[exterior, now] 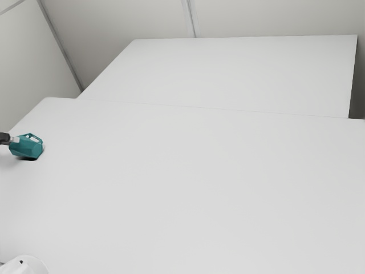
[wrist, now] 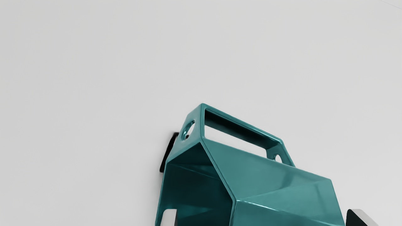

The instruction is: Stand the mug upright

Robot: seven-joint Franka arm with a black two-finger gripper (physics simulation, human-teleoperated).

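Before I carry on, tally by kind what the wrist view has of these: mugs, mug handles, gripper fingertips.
Mugs: 1, the teal mug
Mug handles: 1, the teal handle
Gripper fingertips: 2, standing wide apart
Total: 4, counting the handle separately from its mug

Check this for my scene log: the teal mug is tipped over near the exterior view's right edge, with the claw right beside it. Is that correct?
Not quite, the edge is wrong: the exterior view shows the teal mug near its left edge. The rest holds: the mug is tipped over, with the claw right beside it.
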